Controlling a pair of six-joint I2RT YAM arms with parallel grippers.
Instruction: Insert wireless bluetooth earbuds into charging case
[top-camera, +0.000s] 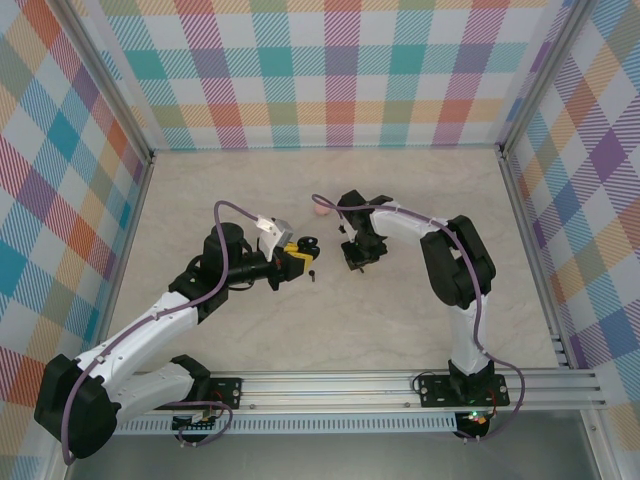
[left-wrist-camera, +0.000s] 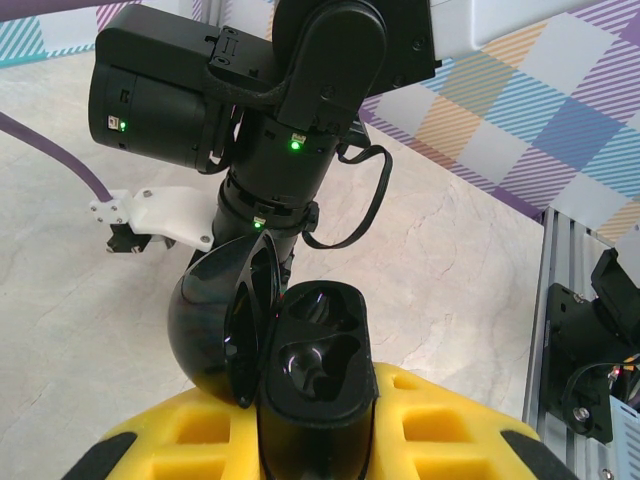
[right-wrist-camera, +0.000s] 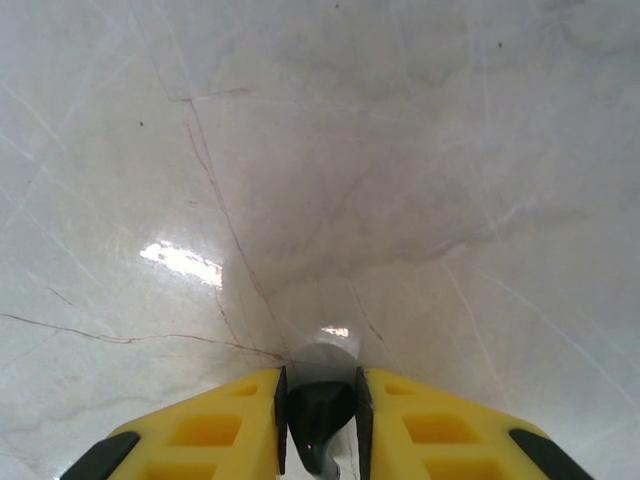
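Yellow right fingers (right-wrist-camera: 210, 432) were pinched close on a glossy black earbud (right-wrist-camera: 318, 415), low over the marbled bench (right-wrist-camera: 400, 150). The left fingers (left-wrist-camera: 190, 432) gripped an open black charging case (left-wrist-camera: 310, 370), its lid (left-wrist-camera: 212, 330) swung to nine o'clock. From above, the case sat near the right fingers, at their nine o'clock. A second black earbud (top-camera: 313, 275) lay at the case's six o'clock, and a pale pink object (top-camera: 320, 210), too small to identify, at its twelve.
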